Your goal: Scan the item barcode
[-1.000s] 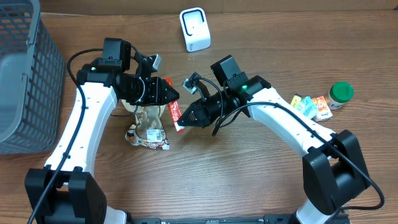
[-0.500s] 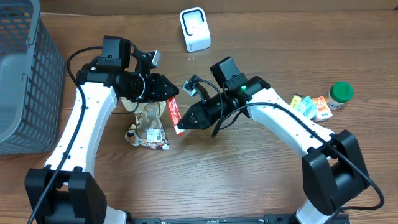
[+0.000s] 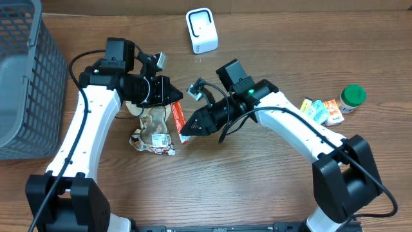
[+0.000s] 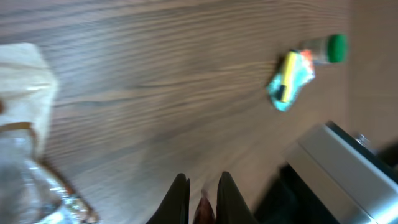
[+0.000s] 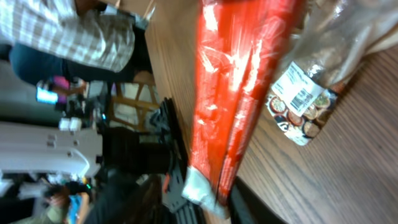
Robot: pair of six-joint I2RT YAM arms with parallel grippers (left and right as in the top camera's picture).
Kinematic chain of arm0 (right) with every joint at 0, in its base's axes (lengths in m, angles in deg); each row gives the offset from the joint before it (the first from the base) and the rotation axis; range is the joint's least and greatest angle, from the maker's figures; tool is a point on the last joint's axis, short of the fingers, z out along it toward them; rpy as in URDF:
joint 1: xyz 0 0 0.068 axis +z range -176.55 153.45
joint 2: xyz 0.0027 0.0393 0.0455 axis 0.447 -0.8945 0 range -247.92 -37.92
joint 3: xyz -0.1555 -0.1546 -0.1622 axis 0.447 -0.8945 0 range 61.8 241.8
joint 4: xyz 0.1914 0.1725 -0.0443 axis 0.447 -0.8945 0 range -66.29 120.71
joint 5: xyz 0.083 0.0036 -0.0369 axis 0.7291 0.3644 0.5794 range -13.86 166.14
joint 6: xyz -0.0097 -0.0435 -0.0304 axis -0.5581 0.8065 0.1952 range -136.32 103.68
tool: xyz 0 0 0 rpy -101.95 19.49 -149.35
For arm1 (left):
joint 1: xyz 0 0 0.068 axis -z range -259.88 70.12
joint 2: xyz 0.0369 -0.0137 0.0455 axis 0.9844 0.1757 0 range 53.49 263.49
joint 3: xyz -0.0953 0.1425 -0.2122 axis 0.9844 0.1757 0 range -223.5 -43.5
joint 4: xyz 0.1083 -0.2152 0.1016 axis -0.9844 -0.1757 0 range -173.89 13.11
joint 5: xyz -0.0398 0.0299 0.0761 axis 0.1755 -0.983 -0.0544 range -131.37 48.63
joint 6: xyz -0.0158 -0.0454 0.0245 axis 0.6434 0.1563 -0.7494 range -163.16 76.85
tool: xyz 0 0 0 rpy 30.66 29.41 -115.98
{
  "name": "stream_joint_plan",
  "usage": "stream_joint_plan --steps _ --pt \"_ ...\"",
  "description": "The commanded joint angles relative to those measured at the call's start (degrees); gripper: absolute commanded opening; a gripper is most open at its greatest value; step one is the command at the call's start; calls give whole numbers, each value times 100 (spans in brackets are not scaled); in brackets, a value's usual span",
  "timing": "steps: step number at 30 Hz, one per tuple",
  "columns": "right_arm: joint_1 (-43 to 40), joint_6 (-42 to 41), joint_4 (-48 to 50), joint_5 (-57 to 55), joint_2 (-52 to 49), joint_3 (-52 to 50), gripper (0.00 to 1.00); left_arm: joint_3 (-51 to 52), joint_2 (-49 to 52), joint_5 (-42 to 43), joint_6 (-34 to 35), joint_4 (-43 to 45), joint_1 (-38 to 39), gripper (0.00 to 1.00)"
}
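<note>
Near the middle of the table, just beside the clear snack bag, the red packet was held off the wood between the two arms. The left gripper was clamped tight on the packet's upper end; in its wrist view the two jaws stood almost together with a sliver of red between them. The right gripper sat at the packet's lower end, touching or just beside it, but its jaws were parted and not gripping. The right wrist view looked along the packet's glossy red face, and no barcode could be made out on it there. Holding it by an end left both broad faces bare, which probably served to show the code. The white scanner stood well apart at the far edge, so the packet probably had yet to be carried and turned toward it
</note>
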Motion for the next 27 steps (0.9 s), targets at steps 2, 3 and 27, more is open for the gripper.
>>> stream_joint_plan --steps 2,3,27 --pt "-380 20 -2 295 81 39 44 22 39 1808 61 31 -369 4" --pt "-470 24 -4 452 81 39 45 24 39 2109 59 37 -457 4" --pt "-857 367 70 1185 81 39 41 24 39 3617 151 -70 -946 4"
